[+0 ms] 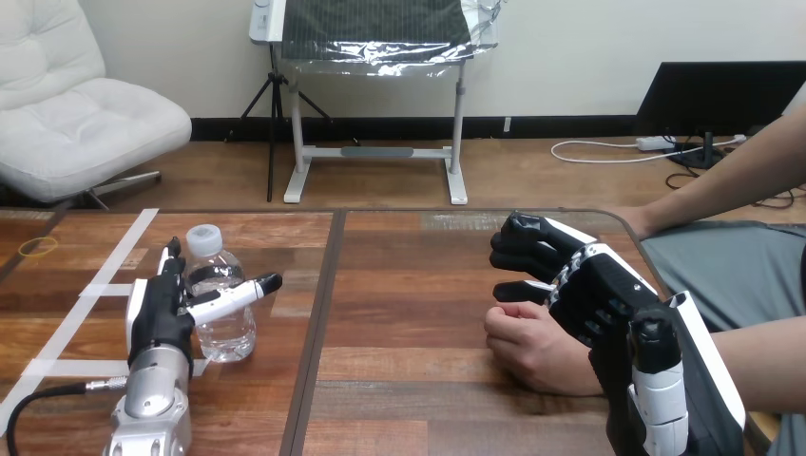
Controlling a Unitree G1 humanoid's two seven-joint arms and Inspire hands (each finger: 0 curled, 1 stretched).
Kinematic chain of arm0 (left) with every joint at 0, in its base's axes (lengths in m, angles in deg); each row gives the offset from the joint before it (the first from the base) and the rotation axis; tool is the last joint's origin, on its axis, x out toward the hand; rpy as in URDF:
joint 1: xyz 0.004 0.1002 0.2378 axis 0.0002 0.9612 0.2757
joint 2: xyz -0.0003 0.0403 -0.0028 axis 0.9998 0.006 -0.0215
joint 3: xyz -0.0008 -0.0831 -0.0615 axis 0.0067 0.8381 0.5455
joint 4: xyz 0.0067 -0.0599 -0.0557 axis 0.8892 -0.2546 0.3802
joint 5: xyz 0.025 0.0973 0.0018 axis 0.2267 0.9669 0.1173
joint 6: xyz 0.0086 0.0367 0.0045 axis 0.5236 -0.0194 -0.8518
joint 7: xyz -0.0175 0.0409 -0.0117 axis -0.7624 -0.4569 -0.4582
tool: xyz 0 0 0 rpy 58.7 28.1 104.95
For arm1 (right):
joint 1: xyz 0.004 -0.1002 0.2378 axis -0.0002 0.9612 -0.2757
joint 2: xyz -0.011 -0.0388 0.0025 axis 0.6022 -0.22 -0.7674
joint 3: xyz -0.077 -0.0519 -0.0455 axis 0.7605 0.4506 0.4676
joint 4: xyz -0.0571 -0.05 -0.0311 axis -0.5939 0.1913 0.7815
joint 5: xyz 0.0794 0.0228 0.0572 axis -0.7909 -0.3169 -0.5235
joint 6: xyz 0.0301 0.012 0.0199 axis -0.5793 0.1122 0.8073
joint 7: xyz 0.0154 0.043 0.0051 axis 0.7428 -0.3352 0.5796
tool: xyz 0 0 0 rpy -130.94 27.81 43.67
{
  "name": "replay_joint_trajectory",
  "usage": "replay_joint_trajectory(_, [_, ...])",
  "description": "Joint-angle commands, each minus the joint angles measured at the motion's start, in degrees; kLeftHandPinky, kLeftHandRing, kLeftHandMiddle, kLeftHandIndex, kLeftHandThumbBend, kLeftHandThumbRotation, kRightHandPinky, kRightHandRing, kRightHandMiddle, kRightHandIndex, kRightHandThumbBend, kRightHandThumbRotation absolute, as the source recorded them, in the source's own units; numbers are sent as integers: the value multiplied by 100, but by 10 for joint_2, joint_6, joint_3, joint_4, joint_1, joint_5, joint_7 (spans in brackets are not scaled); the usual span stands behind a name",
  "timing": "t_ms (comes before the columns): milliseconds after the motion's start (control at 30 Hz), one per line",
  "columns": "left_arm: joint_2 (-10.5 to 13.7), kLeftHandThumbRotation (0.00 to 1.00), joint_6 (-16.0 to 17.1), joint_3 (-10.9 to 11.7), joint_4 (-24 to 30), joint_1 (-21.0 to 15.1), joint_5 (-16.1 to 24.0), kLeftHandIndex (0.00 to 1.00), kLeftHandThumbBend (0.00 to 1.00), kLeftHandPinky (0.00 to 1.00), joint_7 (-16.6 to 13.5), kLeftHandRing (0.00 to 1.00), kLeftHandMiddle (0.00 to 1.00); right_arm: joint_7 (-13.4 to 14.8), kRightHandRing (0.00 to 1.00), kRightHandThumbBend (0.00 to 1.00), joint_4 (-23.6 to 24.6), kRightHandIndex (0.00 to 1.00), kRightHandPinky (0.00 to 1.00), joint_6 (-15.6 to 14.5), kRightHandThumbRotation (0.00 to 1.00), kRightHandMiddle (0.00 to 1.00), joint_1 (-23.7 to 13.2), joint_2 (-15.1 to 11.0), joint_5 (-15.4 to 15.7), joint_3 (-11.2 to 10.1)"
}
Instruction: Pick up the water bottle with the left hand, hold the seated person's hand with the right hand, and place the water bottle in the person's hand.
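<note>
Currently the water bottle (220,309) stands upright on the wooden table (418,285), at the left side, w/ its white cap (203,239) on. The left hand (160,313) is just beside it, on the bottle's left. Its fingers (172,261) are straight and point away from the robot along the bottle, and the thumb (238,294) is stretched across the bottle's front. So this hand is spread, not clamped; the bottle sits between thumb and fingers, base on the table. White tape strips (105,285) run on the tabletop left of the hand, and a yellow rubber band (38,247) lies near the far left edge.

At the right side, the person's hand (537,347) rests on the table as a loose fist. The right hand (594,285) is over it, approx. touching its back. Whether it really grips the person's hand, I cannot tell. Bottle and person's hand are well apart, w/ the table's dark middle seam (323,304) between them.
</note>
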Motion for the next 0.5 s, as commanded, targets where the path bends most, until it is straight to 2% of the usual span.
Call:
replay_joint_trajectory(0, [2,12,1,-8,-5,-53,9,100,100,100,-4,99,100,-1,79,82,23,79,70,1,100,79,-30,-2,-7,-8])
replay_joint_trajectory(467, [-1,13,-12,-10,-23,-66,9,100,100,100,-10,100,100,-1,79,82,24,79,70,-2,100,79,-32,-2,-10,-7])
